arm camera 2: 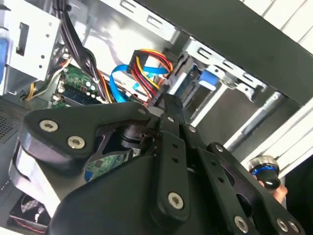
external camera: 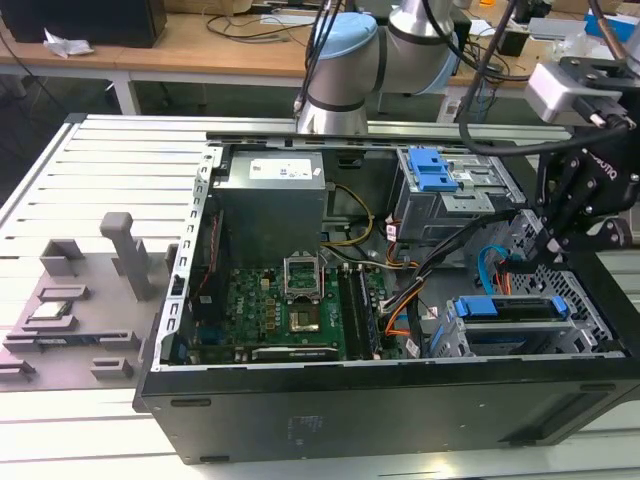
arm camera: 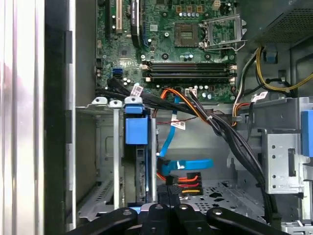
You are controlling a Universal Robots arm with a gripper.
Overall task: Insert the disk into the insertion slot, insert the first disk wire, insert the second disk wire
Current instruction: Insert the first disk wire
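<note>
— Where's the disk [external camera: 510,308]?
— Lower right of the exterior view, seated in the insertion slot [external camera: 585,300], with its long axis running left to right.
— And the gripper [arm camera: 169,205]?
— Fingers nearly together, pinching the disk wire [arm camera: 188,180] by its black plug.

One open black metal computer case [external camera: 380,410] is holding one green circuit board [external camera: 270,310], one grey box-shaped power supply [external camera: 270,200] and two metal drive cages at the exterior view's right: one tall grey bay [external camera: 450,200] far, one low perforated insertion slot [external camera: 580,295] near. One blue-framed silver disk [external camera: 505,310] is sitting in the latter. One flat blue ribbon cable [arm camera: 188,165] is curving beside it. One silver robot arm [external camera: 340,60] is standing beyond.
</note>
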